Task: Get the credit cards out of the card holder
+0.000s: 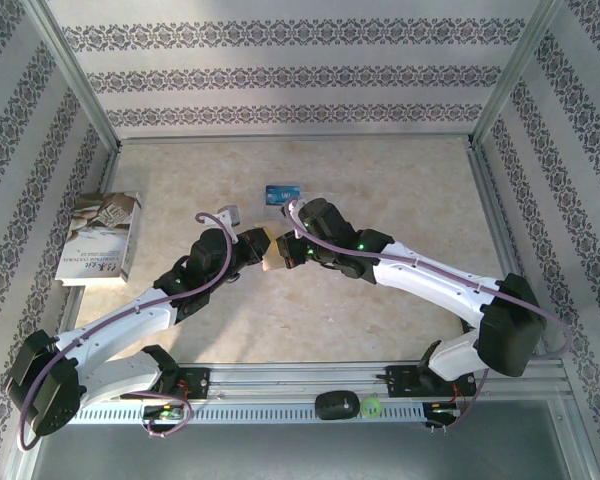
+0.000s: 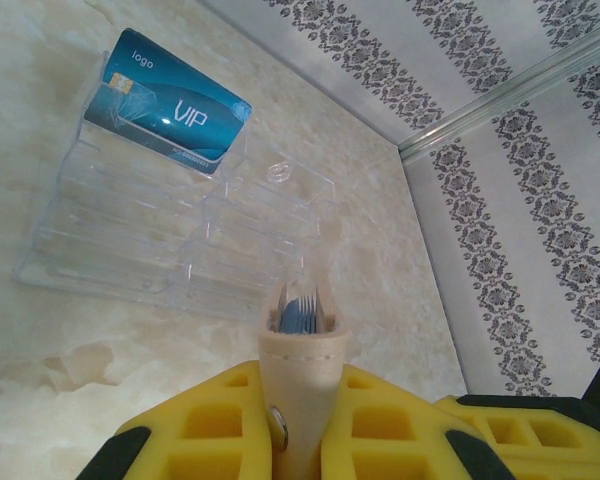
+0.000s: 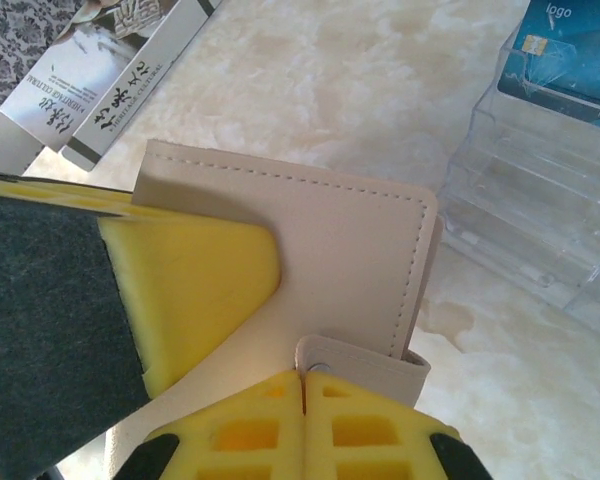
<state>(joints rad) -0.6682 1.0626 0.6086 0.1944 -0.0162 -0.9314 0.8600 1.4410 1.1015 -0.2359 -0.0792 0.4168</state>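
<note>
Marbled table (image 1: pixel 380 180) from above: card holder (image 1: pixel 271 262) sits where left arm (image 1: pixel 140 320) and right arm (image 1: pixel 420 275) meet. Left wrist: left fingers (image 2: pixel 210 425) pinch the card holder, blue credit card (image 2: pixel 170 105) beyond them. Right wrist: right fingers (image 3: pixel 370 430), pressed together, touch its tab strap (image 3: pixel 365 362).

I see the tan card holder (image 3: pixel 330 240) folded shut and stood on edge, its tab strap (image 3: pixel 365 355) wrapped over one side. Card edges (image 2: pixel 300 315) peek from its top. A bright blue card (image 2: pixel 170 100) rests on the clear tray (image 2: pixel 130 240).
</note>
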